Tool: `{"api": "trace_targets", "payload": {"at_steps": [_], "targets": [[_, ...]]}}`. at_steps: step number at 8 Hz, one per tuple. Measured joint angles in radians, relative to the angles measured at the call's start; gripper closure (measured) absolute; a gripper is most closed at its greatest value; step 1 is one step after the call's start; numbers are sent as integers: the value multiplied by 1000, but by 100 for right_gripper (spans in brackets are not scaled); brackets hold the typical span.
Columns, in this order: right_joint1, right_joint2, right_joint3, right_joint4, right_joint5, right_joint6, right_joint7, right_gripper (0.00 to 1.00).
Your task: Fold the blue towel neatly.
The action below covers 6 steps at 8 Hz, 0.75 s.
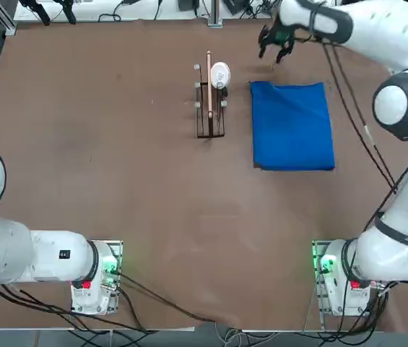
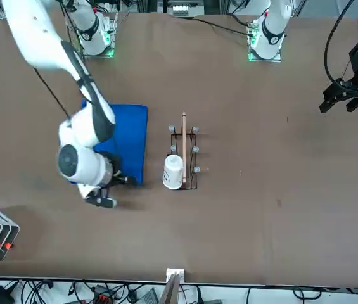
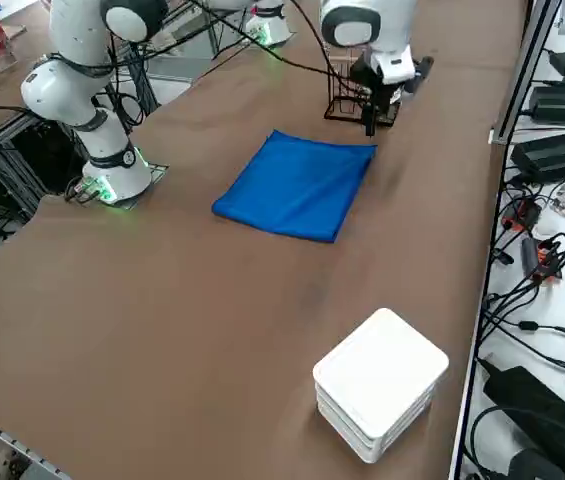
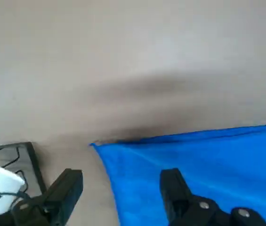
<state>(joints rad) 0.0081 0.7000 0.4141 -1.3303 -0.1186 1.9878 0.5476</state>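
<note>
Blue towel (image 1: 292,126) lies folded, 1 flat rectangle beside wire rack (image 1: 210,108). Right gripper (image 1: 274,45) empty, jaws apart, above towel's far edge. Task looks nearly done.

Overhead view from the robot's side, front view facing it, raised right-side diagonal, close wrist view, all sharing the blue towel (image 1: 292,126)

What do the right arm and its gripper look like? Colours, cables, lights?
The right arm is glossy white with rounded joints and dark seams. Black cables hang loose along it. Its base glows green, with a red mark. The right gripper is black, with two blocky black fingers.
</note>
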Motion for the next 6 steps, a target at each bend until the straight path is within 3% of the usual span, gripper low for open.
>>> {"api": "trace_targets", "payload": {"at_steps": [6], "targets": [[-155, -262, -9, -3, -57, -290, -319, 0]]}}
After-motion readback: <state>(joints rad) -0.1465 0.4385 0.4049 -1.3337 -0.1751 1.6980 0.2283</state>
